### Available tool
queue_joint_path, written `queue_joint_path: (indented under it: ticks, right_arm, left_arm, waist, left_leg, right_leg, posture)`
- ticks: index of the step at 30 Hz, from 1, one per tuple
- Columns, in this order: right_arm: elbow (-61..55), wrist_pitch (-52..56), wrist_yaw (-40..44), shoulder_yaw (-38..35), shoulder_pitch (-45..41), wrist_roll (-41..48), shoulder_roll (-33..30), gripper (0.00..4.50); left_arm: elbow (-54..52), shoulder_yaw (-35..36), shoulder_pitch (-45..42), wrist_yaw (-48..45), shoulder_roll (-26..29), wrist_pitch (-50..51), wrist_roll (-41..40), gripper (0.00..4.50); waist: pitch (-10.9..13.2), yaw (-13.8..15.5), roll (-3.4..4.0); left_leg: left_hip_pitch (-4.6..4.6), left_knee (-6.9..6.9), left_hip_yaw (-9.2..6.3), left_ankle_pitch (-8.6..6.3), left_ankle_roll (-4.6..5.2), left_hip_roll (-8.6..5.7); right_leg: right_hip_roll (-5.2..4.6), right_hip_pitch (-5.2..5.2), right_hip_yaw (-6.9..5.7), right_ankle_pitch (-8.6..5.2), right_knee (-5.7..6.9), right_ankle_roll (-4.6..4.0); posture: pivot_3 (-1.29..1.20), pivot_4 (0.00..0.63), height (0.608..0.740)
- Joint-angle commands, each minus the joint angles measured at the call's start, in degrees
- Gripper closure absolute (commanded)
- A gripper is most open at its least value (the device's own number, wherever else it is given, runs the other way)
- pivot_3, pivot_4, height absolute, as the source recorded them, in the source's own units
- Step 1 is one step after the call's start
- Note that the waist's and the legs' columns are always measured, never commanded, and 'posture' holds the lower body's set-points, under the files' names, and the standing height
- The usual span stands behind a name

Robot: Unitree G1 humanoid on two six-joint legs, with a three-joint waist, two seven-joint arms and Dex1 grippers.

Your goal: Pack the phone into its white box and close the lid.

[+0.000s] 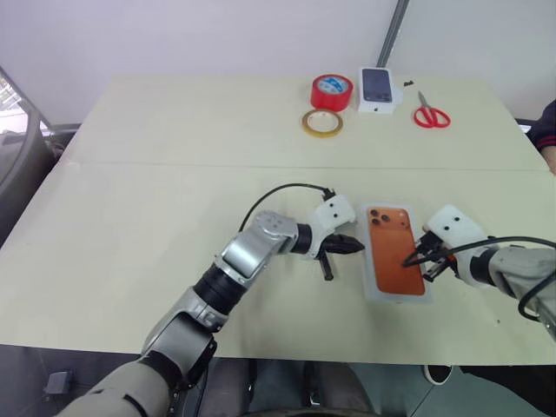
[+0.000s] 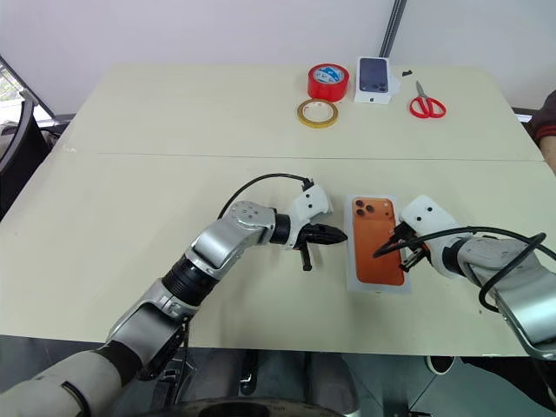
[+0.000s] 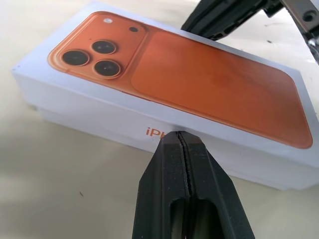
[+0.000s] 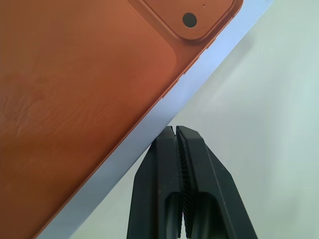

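Note:
The lid (image 1: 395,252), white with an orange phone picture printed on top, sits over the white box (image 3: 65,119). A thin strip of that lower tray shows under the lid in the left wrist view. The phone is hidden. My left gripper (image 1: 356,246) is shut, and its tips (image 3: 183,135) are at the lid's long side, by the orange lettering. My right gripper (image 1: 408,260) is shut too. Its tips (image 4: 176,130) are at the white border of the lid's top, on the opposite long side.
At the table's far edge lie a red tape roll (image 1: 332,90), a yellowish tape roll (image 1: 322,122), a small white carton with a dark phone picture (image 1: 377,89) and red scissors (image 1: 431,113). A person's sleeve (image 1: 546,126) shows at the right edge.

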Motion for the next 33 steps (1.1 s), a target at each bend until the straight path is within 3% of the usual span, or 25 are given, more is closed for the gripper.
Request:
queue_joint_path:
  ticks: [1,7,12,21,29,33]
  right_arm:
    - [-1.5,-0.3,0.9,-1.0,-1.2,0.0,0.7,4.39]
    - [-1.5,-0.3,1.5,-1.7,-0.4,-0.7,0.7,4.39]
    - [-0.5,-2.3,4.1,-6.3,1.5,-2.0,-1.8,4.39]
    - [-4.5,-8.8,16.0,-16.4,9.9,1.5,-2.1,4.39]
    - [-8.7,-6.4,13.2,-9.9,13.3,1.5,1.5,4.39]
    - [-9.7,-6.5,12.0,-9.8,13.9,1.3,2.2,4.39]
  left_arm:
    - [-0.9,1.0,-1.9,0.4,-2.1,-0.3,-0.9,4.50]
    - [-1.3,0.5,-1.3,-0.2,-1.5,-0.4,-0.5,4.50]
    - [-1.4,3.3,-1.5,0.4,-0.6,0.1,-1.4,4.50]
    - [2.8,7.9,-5.9,2.4,-2.4,-0.7,-2.8,4.50]
    - [12.2,-0.6,-7.6,3.4,-4.8,-3.9,4.8,4.50]
    - [11.3,0.9,-6.9,3.3,-4.4,-2.9,4.4,4.50]
  waist:
    - [0.0,0.0,0.00]
    - [0.0,0.0,0.00]
    - [0.0,0.0,0.01]
    - [0.0,0.1,0.00]
    - [0.0,0.0,-0.02]
    - [0.0,0.0,-0.02]
  left_leg:
    - [0.00,0.00,0.00,0.00,0.00,0.00]
    - [0.00,0.00,0.00,0.00,-0.01,0.00]
    - [0.00,0.00,0.01,0.01,-0.01,0.00]
    - [0.03,0.03,0.01,0.00,0.00,-0.03]
    - [0.14,0.01,0.02,0.00,0.00,-0.05]
    - [0.21,0.00,0.01,0.00,-0.01,-0.02]
  right_leg:
    - [0.00,0.00,0.00,0.00,0.00,0.00]
    - [0.00,0.00,0.00,0.00,0.00,0.00]
    - [0.00,0.00,0.00,0.00,0.01,0.00]
    - [0.04,0.07,-0.01,0.00,0.01,0.01]
    - [0.06,0.14,0.00,0.00,0.02,0.01]
    - [0.09,0.21,0.01,0.00,0.01,0.01]
  posture:
    - [0.00,0.150,0.740]
    - [0.00,0.150,0.740]
    - [0.00,0.150,0.740]
    - [0.00,0.150,0.740]
    - [0.00,0.150,0.740]
    - [0.00,0.150,0.740]
